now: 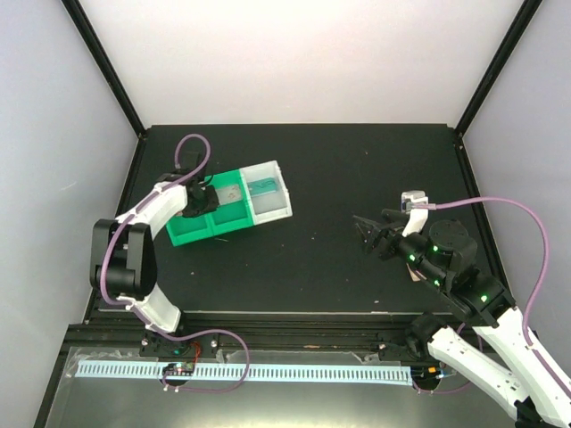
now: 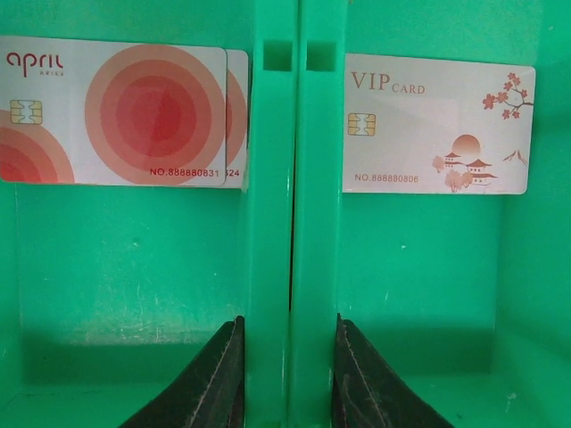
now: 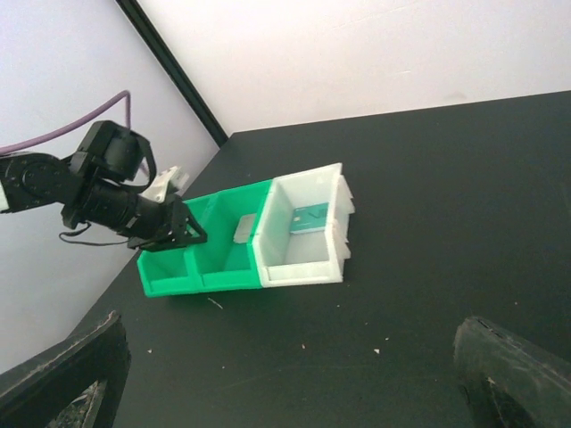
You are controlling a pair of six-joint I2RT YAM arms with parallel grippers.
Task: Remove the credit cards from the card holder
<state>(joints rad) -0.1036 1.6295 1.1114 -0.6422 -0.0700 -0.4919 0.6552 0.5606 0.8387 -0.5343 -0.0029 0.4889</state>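
Starting nearest, at 3 o'clock in the top view: the right end effector [image 1: 368,234] hangs over the bare surface [image 1: 321,276], fingers spread wide, nothing between them, well apart from the tray [image 1: 192,234].

Farther out, at 9 o'clock: the left end effector [image 2: 287,379] is down in the tray. Its fingers are closed on the divider [image 2: 290,223] between the two green bins, gripping no card.

Two overlapped april cards [image 2: 116,111] sit in the left bin and a VIP card [image 2: 437,120] in the right. A teal card [image 3: 310,218] lies in the white bin. The card holder is not found in any view.

Risks, as judged:
- The left fingers pinch the divider, and a lift would drag or tip the tray and scatter the cards.
- Cards lying flat on plastic give the fingertips little edge, so the overlapped pair could slide or come up together.

Views:
- Only the left wrist shows the print and the overlap.
- Only the top and right wrist views show the white bin and the idle arm.
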